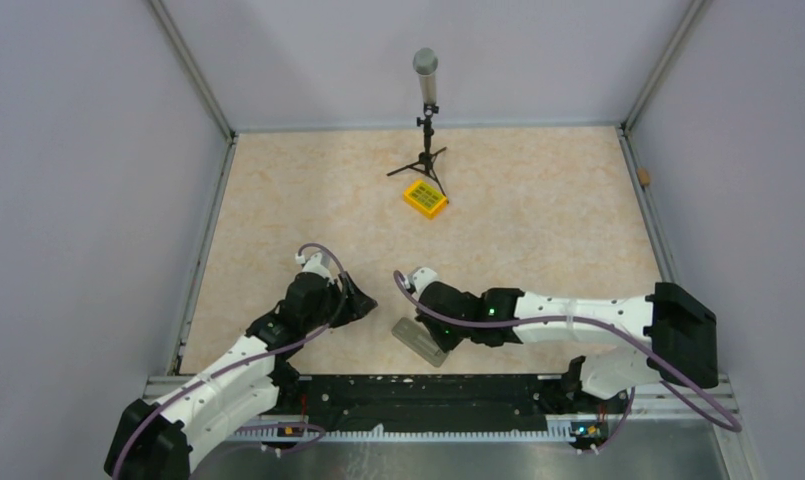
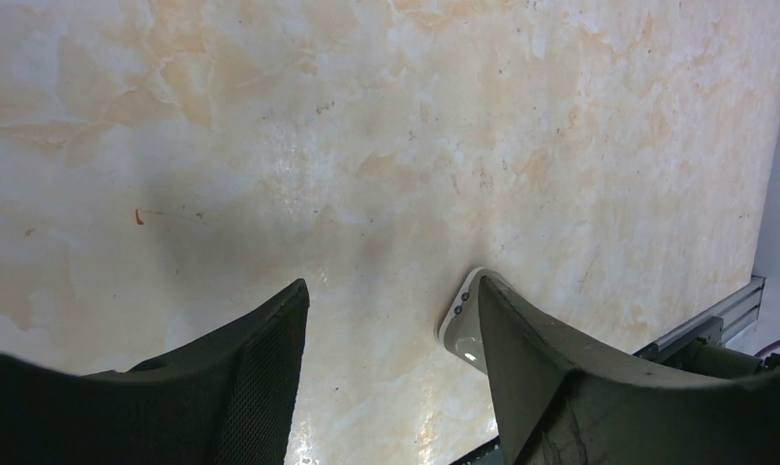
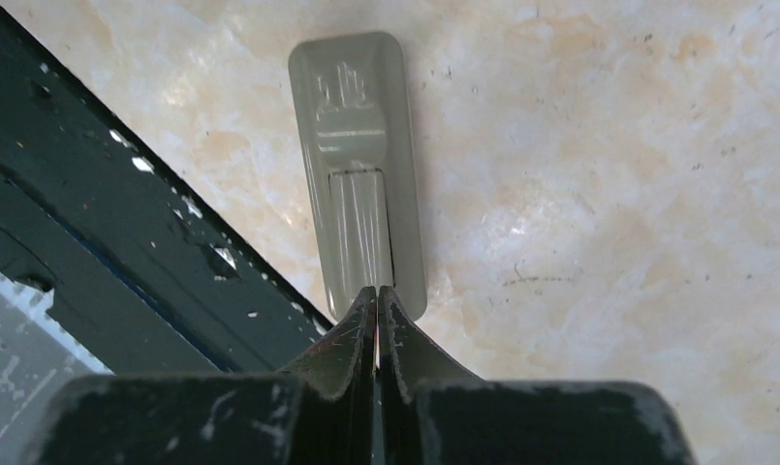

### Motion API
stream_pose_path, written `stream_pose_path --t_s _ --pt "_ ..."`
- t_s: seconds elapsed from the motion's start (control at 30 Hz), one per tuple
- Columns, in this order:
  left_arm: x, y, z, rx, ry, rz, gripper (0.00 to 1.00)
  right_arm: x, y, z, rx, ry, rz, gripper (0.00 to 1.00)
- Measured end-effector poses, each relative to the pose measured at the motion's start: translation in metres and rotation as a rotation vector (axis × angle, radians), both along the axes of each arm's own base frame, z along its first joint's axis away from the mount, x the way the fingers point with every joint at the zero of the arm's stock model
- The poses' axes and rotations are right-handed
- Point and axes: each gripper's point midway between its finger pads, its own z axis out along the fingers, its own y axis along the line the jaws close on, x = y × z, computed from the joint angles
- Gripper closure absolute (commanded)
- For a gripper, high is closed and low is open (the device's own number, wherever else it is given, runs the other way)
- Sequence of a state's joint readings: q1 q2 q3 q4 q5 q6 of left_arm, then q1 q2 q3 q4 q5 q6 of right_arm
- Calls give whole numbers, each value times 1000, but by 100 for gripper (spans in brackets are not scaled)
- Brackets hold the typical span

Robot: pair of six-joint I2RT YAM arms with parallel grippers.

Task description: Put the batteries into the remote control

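Near edge: the black rail [image 3: 124, 242] runs along the table front, and the remote control [image 3: 357, 165] lies just beyond it, flat and back-up.
Battery cover: the ribbed panel [image 3: 359, 228] sits flush in the remote's back, so the compartment reads as closed.
Right gripper [image 3: 377, 291]: jaws pinched together with nothing between them, the joined tips still above the cover's near end.
Step in hand: by my reading, working that cover off with the closed tips.
How to do it well: light downward pressure, then a straight push along the remote's length. Too much slant and the tips skate off the ribs.
Risk: the tabletop looks slick, so the whole handset may slide instead of the cover.
Left gripper [image 2: 390, 291]: jaws wide and empty, low over the table, one finger just beside the remote's rounded end. Whether it touches, I cannot tell. It is well placed to brace.
Batteries: in the yellow box, it seems. They need fetching before loading.
Farther back: yellow box [image 1: 425, 198] and tripod stand [image 1: 427, 150], well clear.
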State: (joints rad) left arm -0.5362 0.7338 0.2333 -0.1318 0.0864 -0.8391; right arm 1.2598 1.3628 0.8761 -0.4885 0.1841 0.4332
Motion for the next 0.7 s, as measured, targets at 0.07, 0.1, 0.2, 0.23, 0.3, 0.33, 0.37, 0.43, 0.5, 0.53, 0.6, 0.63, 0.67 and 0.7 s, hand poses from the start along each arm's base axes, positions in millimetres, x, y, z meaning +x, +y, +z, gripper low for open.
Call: stream_pose_path --t_s 0.07,0.1,0.2,0.23,0.3,0.33,0.37,0.43,0.5,0.53,0.6,0.63,0.67,0.7 --pt "0 0 -1 1 3 0 34 -3 -5 -4 -12 14 -1 100" --pt "0 0 -1 2 4 0 34 -5 -8 -7 -19 20 0 100" --pt "0 0 -1 1 4 -1 34 -9 -14 -15 -37 42 2 100" --pt "0 0 -1 0 4 -2 34 -11 -15 -16 -41 46 3 100" --pt "0 0 -2 2 7 -2 34 -12 -16 -18 -44 54 5 100" --pt "0 0 -2 2 8 -2 34 -12 -15 -17 -41 55 6 100" --pt "0 -1 -2 3 9 -2 34 -13 -14 -17 -35 57 8 100" --pt "0 -1 -2 3 9 -2 34 -13 -12 -17 -29 61 11 100" --pt "0 -1 -2 3 9 -2 34 -14 -11 -16 -23 63 14 100" --pt "0 -1 -2 2 8 -2 34 -14 -10 -16 -20 63 15 100" --pt "0 -1 -2 2 8 -2 34 -14 -9 -17 -18 64 15 100" --pt "0 -1 -2 2 9 -3 34 -13 -8 -18 -20 64 16 100" --pt "0 -1 -2 2 8 -3 34 -13 -8 -19 -22 65 15 100" --pt "0 -1 -2 2 9 -3 34 -13 -8 -21 -27 66 15 100"
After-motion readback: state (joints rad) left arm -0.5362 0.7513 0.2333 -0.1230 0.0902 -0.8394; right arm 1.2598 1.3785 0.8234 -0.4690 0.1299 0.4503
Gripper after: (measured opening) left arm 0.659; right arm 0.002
